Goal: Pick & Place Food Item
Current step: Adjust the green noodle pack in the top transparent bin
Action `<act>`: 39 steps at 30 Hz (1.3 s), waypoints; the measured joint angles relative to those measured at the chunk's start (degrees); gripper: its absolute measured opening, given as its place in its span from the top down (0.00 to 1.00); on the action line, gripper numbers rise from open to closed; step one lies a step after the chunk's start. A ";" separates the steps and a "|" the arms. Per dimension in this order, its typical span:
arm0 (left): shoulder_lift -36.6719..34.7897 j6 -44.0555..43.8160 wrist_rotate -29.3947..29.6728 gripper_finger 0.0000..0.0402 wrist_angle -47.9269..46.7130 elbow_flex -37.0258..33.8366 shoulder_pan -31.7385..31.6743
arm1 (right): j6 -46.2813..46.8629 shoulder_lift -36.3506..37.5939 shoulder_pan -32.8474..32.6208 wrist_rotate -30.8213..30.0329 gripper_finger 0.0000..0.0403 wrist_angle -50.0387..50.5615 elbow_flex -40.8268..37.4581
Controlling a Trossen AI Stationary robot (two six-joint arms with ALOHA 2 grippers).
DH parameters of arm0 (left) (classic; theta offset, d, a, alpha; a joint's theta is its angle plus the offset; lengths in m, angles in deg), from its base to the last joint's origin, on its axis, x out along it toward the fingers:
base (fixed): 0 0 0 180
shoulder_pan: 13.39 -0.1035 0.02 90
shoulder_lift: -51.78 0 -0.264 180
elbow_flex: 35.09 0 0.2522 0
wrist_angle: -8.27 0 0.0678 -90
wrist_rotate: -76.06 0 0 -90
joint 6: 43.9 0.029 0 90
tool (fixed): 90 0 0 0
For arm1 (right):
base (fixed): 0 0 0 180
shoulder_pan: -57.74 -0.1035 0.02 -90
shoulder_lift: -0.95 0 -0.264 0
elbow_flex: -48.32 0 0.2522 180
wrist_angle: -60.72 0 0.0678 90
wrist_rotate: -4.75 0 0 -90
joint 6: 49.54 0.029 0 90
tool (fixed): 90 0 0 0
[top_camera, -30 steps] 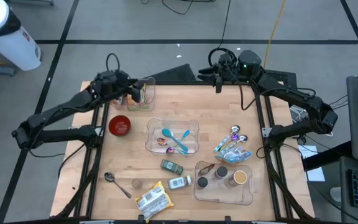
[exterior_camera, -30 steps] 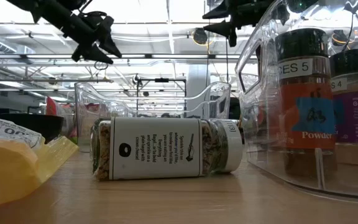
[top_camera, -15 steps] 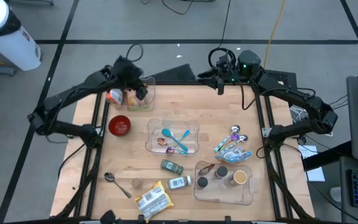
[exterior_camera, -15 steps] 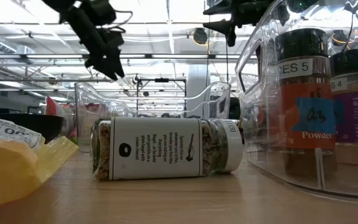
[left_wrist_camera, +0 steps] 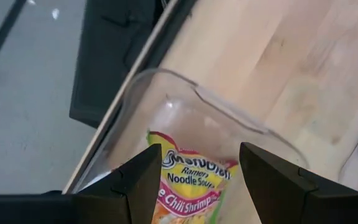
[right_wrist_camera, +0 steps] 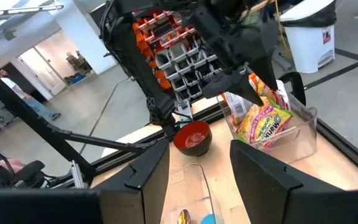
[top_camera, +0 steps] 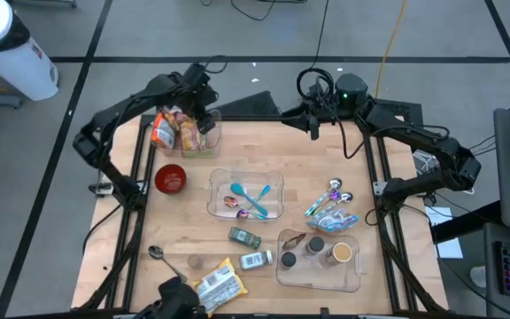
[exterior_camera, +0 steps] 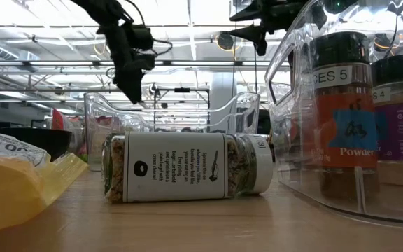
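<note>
A clear bin (top_camera: 214,147) at the table's far left holds noodle packets: a yellow ramen packet (left_wrist_camera: 194,180) and an orange one (top_camera: 161,131) leaning at the bin's left side. My left gripper (top_camera: 206,122) hangs above this bin, pointing steeply down, open, with its fingers (left_wrist_camera: 135,183) well above the ramen packet and nothing between them. My right gripper (top_camera: 313,129) hovers open near the far edge, pointing level toward the bin (right_wrist_camera: 291,134). In the low view both grippers show high up, the left (exterior_camera: 133,92) and the right (exterior_camera: 259,46).
A red bowl (top_camera: 170,178), a middle bin with spoons (top_camera: 246,195), two spice jars lying flat (top_camera: 244,237), a right bin of spice jars (top_camera: 319,257), bagged spoons (top_camera: 330,213), a metal spoon (top_camera: 166,262) and a yellow snack pack (top_camera: 218,283) lie on the table.
My left gripper has swung toward the table's right and far edge, from beside the far-left bin to above it, tipping from a shallow slant to point steeply down. Its fingers have stayed open. The orange packet now shows from behind the arm.
</note>
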 joint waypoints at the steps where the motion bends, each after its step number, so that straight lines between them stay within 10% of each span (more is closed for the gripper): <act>1: 0.86 0.75 0.00 0.44 -0.59 0.27 0.00 | 0.00 0.00 0.00 0.00 0.60 0.00 0.00; 31: 9.85 2.52 9.88 0.44 -3.71 0.29 -3.19 | -1.97 0.00 0.02 -0.44 0.60 1.95 -0.76; 39: 9.85 2.67 9.47 0.64 -3.68 0.29 -3.08 | -0.29 0.00 0.07 -0.44 0.60 0.48 -4.39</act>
